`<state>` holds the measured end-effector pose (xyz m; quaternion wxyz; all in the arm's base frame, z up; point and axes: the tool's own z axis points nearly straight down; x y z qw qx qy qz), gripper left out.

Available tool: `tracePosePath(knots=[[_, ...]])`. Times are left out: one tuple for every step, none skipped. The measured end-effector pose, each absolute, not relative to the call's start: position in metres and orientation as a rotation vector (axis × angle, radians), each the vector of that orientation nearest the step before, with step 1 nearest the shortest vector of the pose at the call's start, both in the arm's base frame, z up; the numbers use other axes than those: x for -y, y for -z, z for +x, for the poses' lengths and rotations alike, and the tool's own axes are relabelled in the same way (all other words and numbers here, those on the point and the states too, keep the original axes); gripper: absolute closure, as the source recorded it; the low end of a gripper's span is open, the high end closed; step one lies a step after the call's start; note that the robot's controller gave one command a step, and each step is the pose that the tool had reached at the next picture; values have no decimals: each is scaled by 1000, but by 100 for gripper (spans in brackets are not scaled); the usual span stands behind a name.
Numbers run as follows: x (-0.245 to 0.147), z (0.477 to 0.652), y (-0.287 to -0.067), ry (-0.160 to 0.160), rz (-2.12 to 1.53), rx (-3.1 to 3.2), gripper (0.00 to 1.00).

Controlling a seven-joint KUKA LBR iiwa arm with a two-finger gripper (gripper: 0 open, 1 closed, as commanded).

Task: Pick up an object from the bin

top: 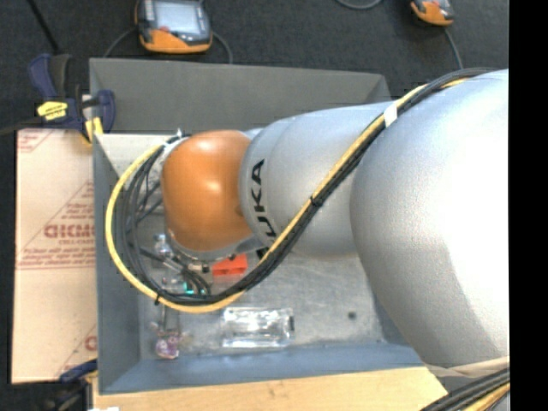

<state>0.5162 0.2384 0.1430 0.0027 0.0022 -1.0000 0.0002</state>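
1. Small pink-purple thing [168, 346] is lying in the near left corner of the grey metal bin [257, 92], on its speckled grey floor, close to the left wall.
2. Gripper [174, 268] is hanging over the bin's left half, just behind that corner, under the arm's orange cover [201, 191]. Metal parts and black and yellow cables [116, 229] are showing round it. Whether it is spread or pressed together, cannot tell.
3. Orange-red piece [229, 267] is peeking out just right of the gripper, partly under the arm.
4. Clear plastic box-like thing [257, 327] is lying flat near the front wall, right of the pink-purple thing and apart from it.
5. Grey arm [411, 195] is spanning the bin from the right and covering most of it. Black "KUKA" lettering [259, 204] is running down its shell beside the orange cover.
6. Dark carpet-like floor [274, 24] is surrounding the bin. Two orange-and-grey devices are sitting on it behind the bin, each with a cable: one [173, 24] to the left, one [425, 0] to the right.
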Motion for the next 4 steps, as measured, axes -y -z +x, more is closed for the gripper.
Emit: tracePosePath(knots=[[-221, 605, -86, -3, 117, 3145, 0], [-126, 594, -85, -7, 162, 3139, 0], [-132, 595, -87, 2, 166, 3143, 100], [-145, 592, -203, 5, 134, 3151, 100]])
